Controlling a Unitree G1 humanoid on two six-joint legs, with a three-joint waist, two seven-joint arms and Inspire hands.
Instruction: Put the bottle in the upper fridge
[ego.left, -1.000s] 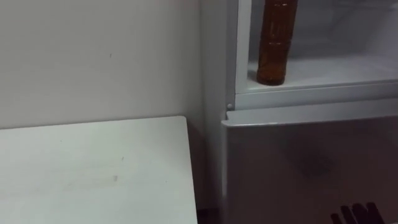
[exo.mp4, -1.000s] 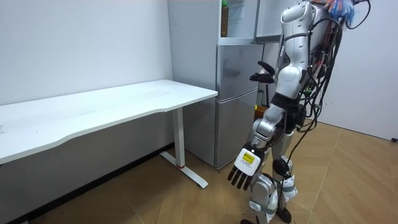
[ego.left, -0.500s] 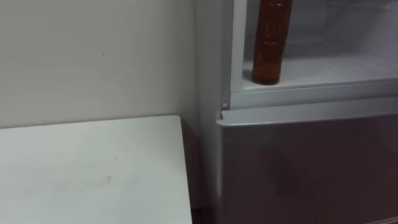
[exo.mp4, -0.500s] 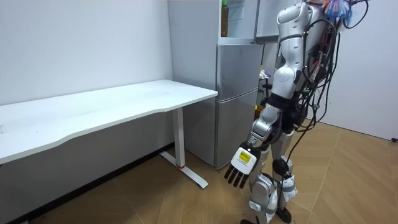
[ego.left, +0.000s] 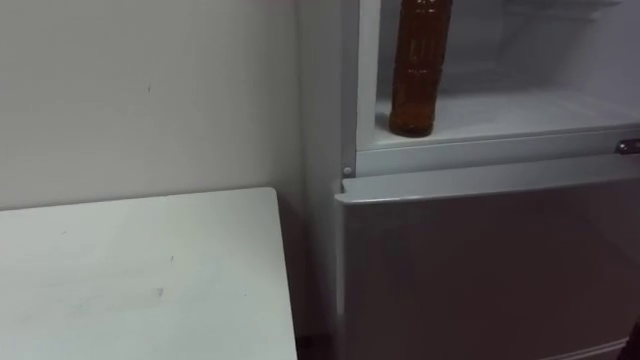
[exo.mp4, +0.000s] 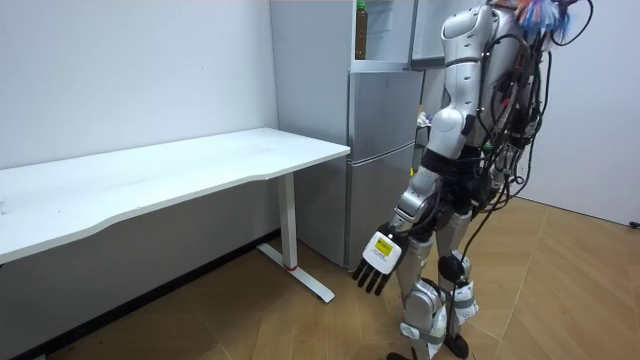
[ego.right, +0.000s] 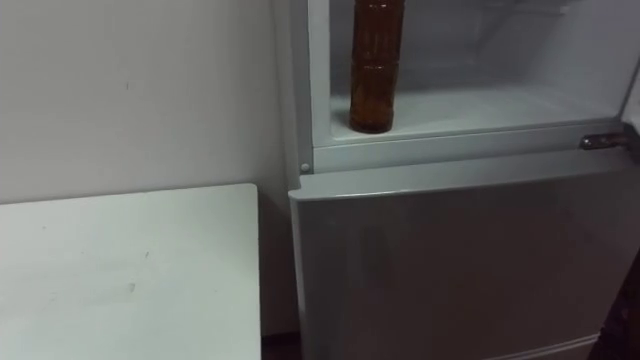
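A brown bottle (ego.left: 418, 70) stands upright on the floor of the open upper fridge compartment (ego.left: 520, 115), near its left wall; it also shows in the right eye view as the bottle (ego.right: 377, 65) and in the room view as the bottle (exo.mp4: 360, 30). No hand touches it. I stand in front of the fridge (exo.mp4: 380, 160), facing it. My left hand (exo.mp4: 375, 266) hangs low by my leg with its fingers straight, holding nothing.
The lower fridge door (ego.left: 480, 270) is closed. The upper door (exo.mp4: 428, 30) stands open beside my head, with its hinge (ego.right: 597, 141) at the right. A white table (ego.left: 130, 280) stands against the wall to the fridge's left. Wooden floor (exo.mp4: 560, 290) lies behind me.
My right hand, raised near the fridge a second ago, has dropped behind my body. The left arm has swung forward a little. The eye views have shifted, the bottle has not moved.
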